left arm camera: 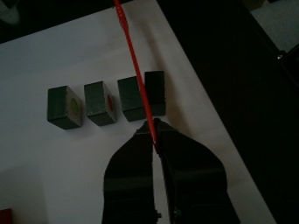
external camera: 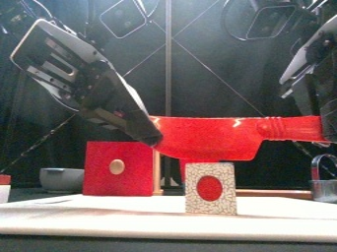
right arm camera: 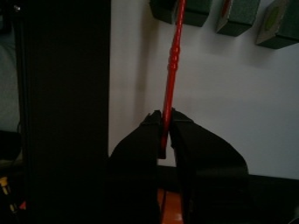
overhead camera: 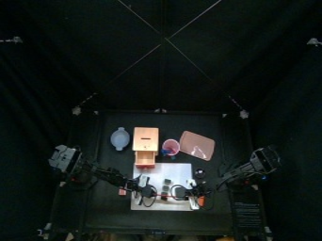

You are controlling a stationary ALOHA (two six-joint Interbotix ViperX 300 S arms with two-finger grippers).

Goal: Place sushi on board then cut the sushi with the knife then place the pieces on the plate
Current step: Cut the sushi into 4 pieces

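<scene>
red knife [external camera: 218, 138] spans level between the two arms — the left end effector [left arm camera: 153, 133] is clenched on the blade's tip end, the right end effector [right arm camera: 172, 122] clenched on the handle. the sushi [left arm camera: 139, 96] sits on the white board [left arm camera: 70, 52]: two dark green blocks stand a little apart from a wider one, and the blade's edge runs over that wider block, just above it or barely touching; i cannot tell which.

the main risk, as i judge it, is uneven descent. if one arm drops faster, the thin blade tilts or bows and may skid off the seam, shoving the block sideways rather than splitting it. that block lies near the board's edge, so a push could slide it onto the worktop. a twist between the two grips could also work the knife loose. the pink plate [overhead camera: 198, 144] waits well behind the board.
</scene>
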